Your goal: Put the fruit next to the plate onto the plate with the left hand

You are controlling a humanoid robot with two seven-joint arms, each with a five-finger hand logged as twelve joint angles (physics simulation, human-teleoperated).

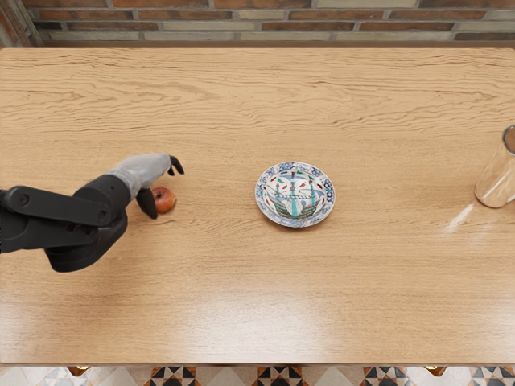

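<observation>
Fruit (166, 199): small, round, red-orange; rests on the tabletop (257, 305), left of the plate and well apart from it; left edge hidden behind the left hand (149, 181).
Plate (265, 182): round, white ground, blue, red and green pattern; lies flat.

The plate (294, 194) is sitting on the table (257, 297), slightly right of its middle. The fruit (165, 200) is lying on the table well to the plate's left. The left hand (146, 177) is hanging just left of the fruit and over its far side. A glass (499, 170) is standing at the table's right edge. A brick wall (257, 20) is running behind the far edge.
</observation>
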